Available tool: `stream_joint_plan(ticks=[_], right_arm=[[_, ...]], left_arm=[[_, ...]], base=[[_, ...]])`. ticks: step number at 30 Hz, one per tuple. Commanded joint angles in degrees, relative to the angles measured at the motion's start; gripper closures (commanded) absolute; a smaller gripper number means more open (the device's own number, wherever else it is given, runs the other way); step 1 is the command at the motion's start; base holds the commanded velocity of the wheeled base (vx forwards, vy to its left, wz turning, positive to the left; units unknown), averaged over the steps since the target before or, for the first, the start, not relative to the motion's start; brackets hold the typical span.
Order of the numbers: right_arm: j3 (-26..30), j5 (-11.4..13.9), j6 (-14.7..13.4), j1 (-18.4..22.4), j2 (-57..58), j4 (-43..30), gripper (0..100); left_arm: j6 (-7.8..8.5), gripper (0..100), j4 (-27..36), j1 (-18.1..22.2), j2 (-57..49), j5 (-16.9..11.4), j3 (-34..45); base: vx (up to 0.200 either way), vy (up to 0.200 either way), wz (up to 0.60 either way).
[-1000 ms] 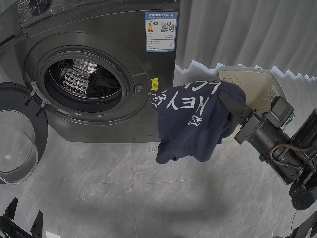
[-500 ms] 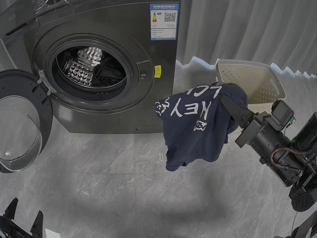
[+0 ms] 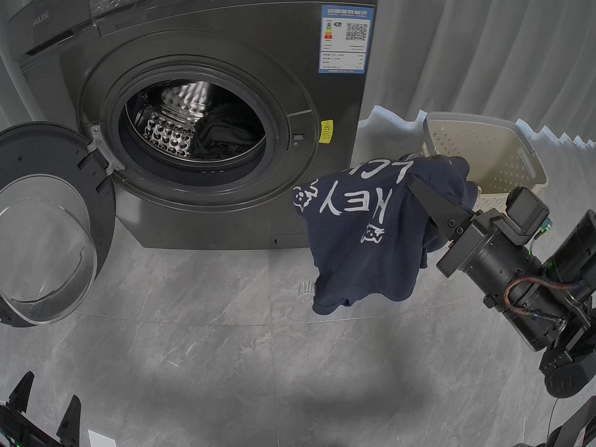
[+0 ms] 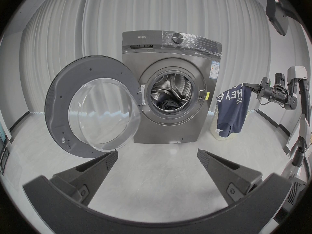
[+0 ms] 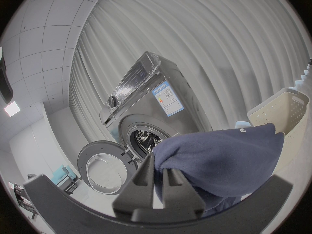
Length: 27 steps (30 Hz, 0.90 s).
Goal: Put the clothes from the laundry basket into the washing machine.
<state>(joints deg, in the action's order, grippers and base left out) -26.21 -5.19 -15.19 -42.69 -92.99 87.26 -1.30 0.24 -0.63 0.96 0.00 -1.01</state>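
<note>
My right gripper (image 3: 417, 187) (image 5: 158, 173) is shut on a navy T-shirt (image 3: 366, 231) (image 5: 221, 160) (image 4: 233, 109) with white lettering, which hangs in the air above the floor, right of the washing machine. The grey washing machine (image 3: 205, 51) (image 4: 169, 49) (image 5: 146, 98) has its round door (image 3: 43, 231) (image 4: 94, 104) swung open to the left; dark clothes (image 3: 226, 135) (image 4: 169, 104) lie in the drum. The beige laundry basket (image 3: 496, 150) (image 5: 286, 114) stands behind the shirt. My left gripper (image 3: 46, 408) (image 4: 157, 176) is open, low at the near left.
Pale curtains (image 3: 484, 45) hang behind the washer and basket. The grey tiled floor (image 3: 217, 343) in front of the washer is bare. The open door juts out to the left of the drum opening.
The head camera has shifted, so the washer now sits further right and the basket looks about the same size. The right gripper still holds the shirt at about the same spot; the left gripper is unchanged.
</note>
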Motion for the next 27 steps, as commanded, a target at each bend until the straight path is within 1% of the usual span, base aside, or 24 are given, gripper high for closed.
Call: stream_joint_plan(ticks=[1, 6, 12, 21, 27], right_arm=[[-0.2, 0.1, 0.1, -0.3, -0.8, 0.4, 100], [-0.9, 0.0, 0.5, -0.2, -1.1, 0.4, 100], [-0.9, 0.0, 0.6, 0.2, -1.1, 0.4, 100], [-0.9, 0.0, 0.6, 0.5, -1.1, 0.4, 100], [-0.9, -0.1, 0.5, 0.7, -1.1, 0.4, 100]], left_arm=[[-0.01, 0, 0.0, 0.0, -0.3, 0.0, 0.8], [-0.01, 0, 0.0, 0.0, -0.3, 0.0, 0.8], [-0.01, 0, 0.0, 0.0, -0.3, 0.0, 0.8], [-0.10, 0, 0.0, 0.2, -0.4, 0.0, 0.8], [-0.10, 0, 0.0, 0.2, -0.5, 0.0, 0.8]], base=[[0.000, 0.200, 0.00], [0.000, 0.200, 0.00], [0.000, 0.000, 0.00], [-0.200, 0.000, 0.00], [0.000, 0.000, 0.00]])
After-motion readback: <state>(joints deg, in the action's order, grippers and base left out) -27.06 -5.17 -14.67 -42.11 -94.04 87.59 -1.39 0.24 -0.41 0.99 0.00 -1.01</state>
